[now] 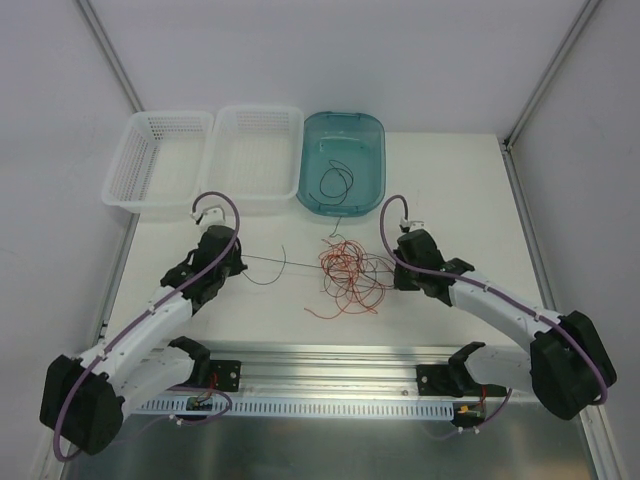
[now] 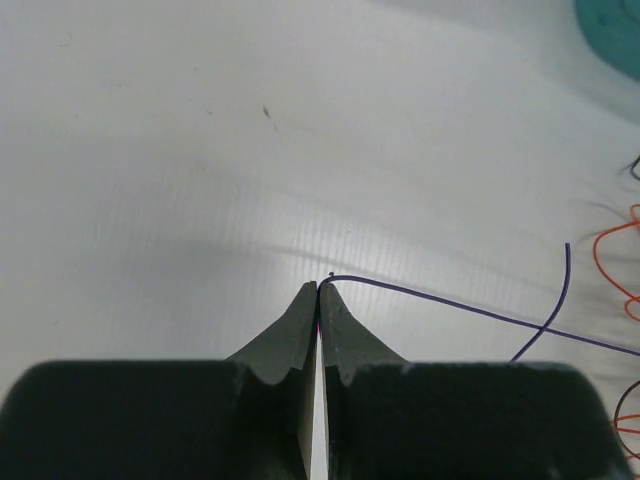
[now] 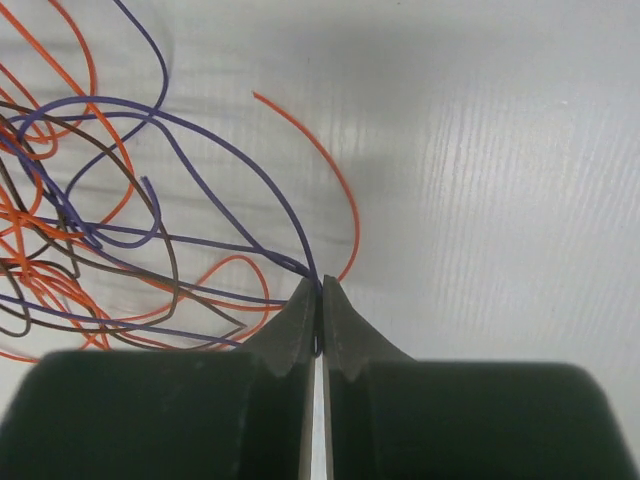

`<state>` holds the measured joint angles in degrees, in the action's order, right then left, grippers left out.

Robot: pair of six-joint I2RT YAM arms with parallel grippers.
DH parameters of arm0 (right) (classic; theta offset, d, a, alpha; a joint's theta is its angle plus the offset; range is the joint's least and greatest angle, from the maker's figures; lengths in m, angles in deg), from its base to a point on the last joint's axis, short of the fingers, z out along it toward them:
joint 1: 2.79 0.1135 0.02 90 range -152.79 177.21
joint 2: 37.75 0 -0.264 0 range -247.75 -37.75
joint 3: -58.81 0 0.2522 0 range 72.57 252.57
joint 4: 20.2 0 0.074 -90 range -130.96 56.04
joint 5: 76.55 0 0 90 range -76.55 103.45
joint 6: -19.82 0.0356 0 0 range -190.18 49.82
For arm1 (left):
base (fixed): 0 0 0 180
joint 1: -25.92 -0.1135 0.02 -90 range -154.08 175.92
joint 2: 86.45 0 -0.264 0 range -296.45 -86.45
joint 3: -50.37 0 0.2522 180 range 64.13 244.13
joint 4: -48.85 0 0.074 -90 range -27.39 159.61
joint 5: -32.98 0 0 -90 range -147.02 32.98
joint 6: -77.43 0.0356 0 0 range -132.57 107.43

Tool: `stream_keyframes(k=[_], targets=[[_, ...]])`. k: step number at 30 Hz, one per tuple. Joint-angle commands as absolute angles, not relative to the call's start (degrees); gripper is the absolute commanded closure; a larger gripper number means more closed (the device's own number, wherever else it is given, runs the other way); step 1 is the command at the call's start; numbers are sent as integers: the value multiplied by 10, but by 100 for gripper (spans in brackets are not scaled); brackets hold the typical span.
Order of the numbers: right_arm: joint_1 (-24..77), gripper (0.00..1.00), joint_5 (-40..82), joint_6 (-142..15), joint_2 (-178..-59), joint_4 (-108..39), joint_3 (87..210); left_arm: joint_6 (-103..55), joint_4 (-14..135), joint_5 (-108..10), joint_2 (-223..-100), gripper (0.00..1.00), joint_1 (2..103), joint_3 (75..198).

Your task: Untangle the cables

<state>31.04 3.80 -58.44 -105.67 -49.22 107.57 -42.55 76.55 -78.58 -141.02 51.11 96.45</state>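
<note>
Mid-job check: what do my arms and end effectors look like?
Left arm and right arm: white links, black joints, purple cable looping along each. Left end effector and right end effector: two dark matte fingers tapering to points.

My left claw (image 2: 318,292) and right claw (image 3: 320,292) are matt black plastic. The white surface (image 2: 200,150) looks matt, with fine ribbed lines. The hair-thin red-orange, purple and dark cables (image 1: 350,272) have smooth, slightly shiny sheathing. The rounded translucent teal plastic tub (image 1: 372,150) is glossy and smooth-walled.

A white table (image 1: 450,190) sits between plain white walls (image 1: 330,50) edged by 2 metal struts (image 1: 110,55).
</note>
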Motion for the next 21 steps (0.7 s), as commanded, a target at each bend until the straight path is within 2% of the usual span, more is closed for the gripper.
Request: stream_keyframes(k=[1, 3, 4, 6, 7, 9, 10, 16, 21], targets=[[308, 99, -4, -588, -1030, -525, 1085, -453, 787, -794, -1360, 100, 511, 968], [313, 92, 17, -613, -1017, -525, 1095, -448, 790, -760, -1354, 100, 512, 973], [319, 80, 29, -623, -1013, -525, 1100, -448, 791, -737, -1354, 100, 512, 974], [355, 68, 46, -653, -1002, -526, 1121, -440, 790, -672, -1361, 100, 516, 979], [371, 58, 44, -660, -1001, -536, 1132, -437, 790, -656, -1371, 100, 520, 982], [416, 50, 26, -672, -1001, -549, 1167, -432, 790, -637, -1379, 100, 548, 990], [428, 42, 19, -674, -1001, -558, 1177, -430, 790, -637, -1382, 100, 561, 993], [488, 41, 26, -667, -1036, -539, 1249, -433, 790, -648, -1389, 100, 623, 1015], [508, 40, 54, -620, -1163, -496, 1277, -438, 790, -647, -1381, 100, 627, 1018]])
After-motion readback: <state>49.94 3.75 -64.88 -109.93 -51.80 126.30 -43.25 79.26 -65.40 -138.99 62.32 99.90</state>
